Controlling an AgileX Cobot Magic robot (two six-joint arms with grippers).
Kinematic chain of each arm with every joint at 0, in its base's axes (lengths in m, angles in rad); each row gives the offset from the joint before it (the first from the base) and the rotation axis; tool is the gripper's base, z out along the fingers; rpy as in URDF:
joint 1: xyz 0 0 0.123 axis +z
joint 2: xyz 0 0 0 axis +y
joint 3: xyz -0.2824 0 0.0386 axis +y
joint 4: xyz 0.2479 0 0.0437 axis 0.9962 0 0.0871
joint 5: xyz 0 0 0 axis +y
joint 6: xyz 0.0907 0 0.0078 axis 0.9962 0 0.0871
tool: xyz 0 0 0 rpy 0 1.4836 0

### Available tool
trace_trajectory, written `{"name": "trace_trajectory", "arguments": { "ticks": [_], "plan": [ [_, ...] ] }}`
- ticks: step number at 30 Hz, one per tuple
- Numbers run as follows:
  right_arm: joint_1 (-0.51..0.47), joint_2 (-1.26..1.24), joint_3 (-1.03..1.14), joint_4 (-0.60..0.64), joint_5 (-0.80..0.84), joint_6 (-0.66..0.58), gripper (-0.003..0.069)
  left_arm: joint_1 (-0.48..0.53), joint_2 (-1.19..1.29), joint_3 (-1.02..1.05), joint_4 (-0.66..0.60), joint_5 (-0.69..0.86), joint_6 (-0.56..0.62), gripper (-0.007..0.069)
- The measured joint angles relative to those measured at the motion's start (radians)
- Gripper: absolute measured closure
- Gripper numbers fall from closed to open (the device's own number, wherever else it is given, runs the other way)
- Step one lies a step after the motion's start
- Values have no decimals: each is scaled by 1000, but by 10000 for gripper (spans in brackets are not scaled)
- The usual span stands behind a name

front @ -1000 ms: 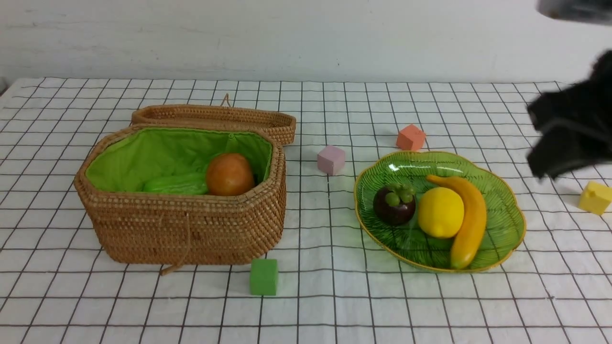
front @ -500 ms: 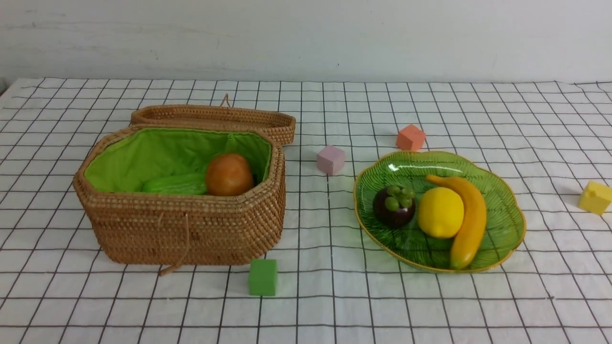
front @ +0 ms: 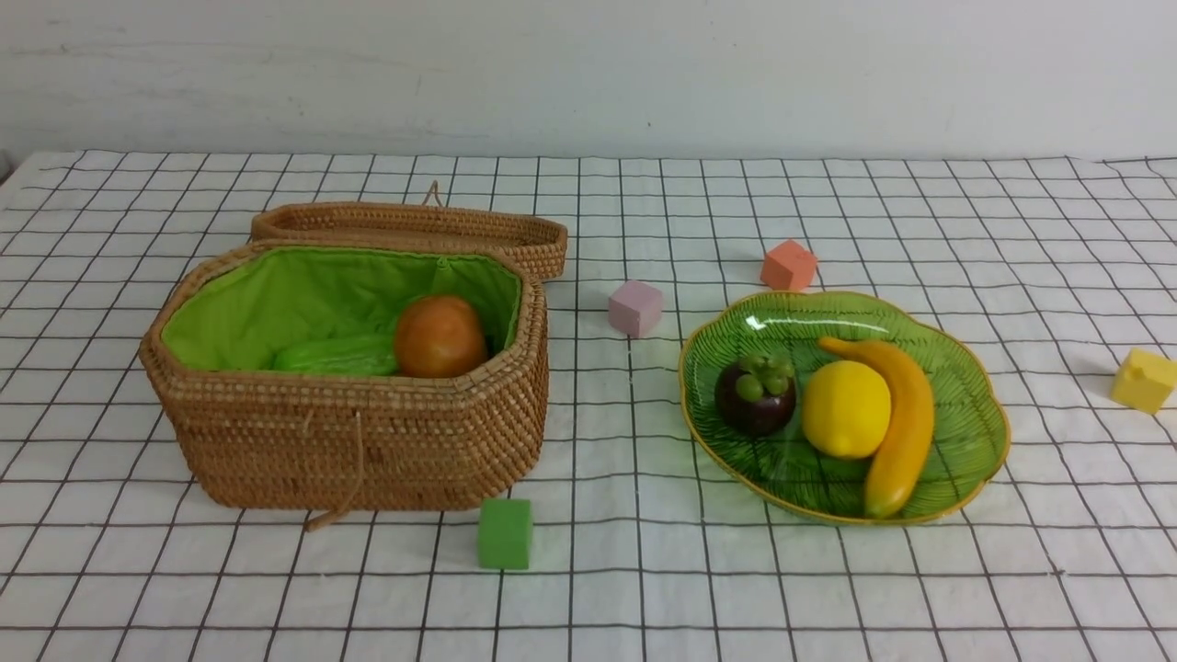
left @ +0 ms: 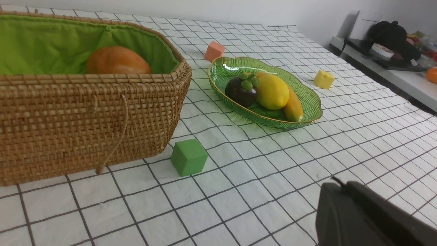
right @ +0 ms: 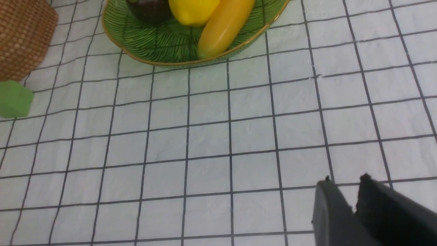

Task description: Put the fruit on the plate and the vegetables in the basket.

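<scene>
Wrist views alone catching left fingers (left: 336,212) closed, right fingers (right: 329,208) slightly parted, both over the counter (front: 644,588); front view, right: lemon (front: 846,408), banana (front: 908,423), mangosteen (front: 754,405) on plate (front: 975,432); left: potato (front: 439,336), cucumber (front: 336,355) in basket (front: 340,441).

Basket: octagonal woven tan wicker, green cloth lining, upright and open, on the robot's left (front: 359,441)
Cucumber: light green, lying inside the basket, partly hidden by its near wall (front: 338,355)
Potato: round, orange-brown, inside the basket, at the cucumber's right end (front: 441,336)
Plate: translucent green, leaf-ribbed, wavy gold rim, on the robot's right (front: 828,496)
Mangosteen: dark purple, green cap, on the plate's left part (front: 754,409)
Lemon: yellow, on the plate between mangosteen and banana (front: 846,409)
Banana: yellow-orange, curved, lying on the plate alongside the lemon (front: 906,428)
</scene>
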Motion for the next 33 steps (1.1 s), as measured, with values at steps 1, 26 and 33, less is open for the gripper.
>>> {"name": "trace_trajectory", "arguments": {
  "ticks": [1, 26, 33],
  "plan": [
    [0, 0, 1, 0, -1, 1, 515, 0, 0, 0, 0, 0, 0, 638],
    [-245, -313, 479, -29, -521, -175, 667, 0, 1, 0, 3, 2, 0, 629],
    [-244, -313, 479, -29, -521, -176, 666, 0, 1, 0, 3, 2, 0, 624]
  ]
}}
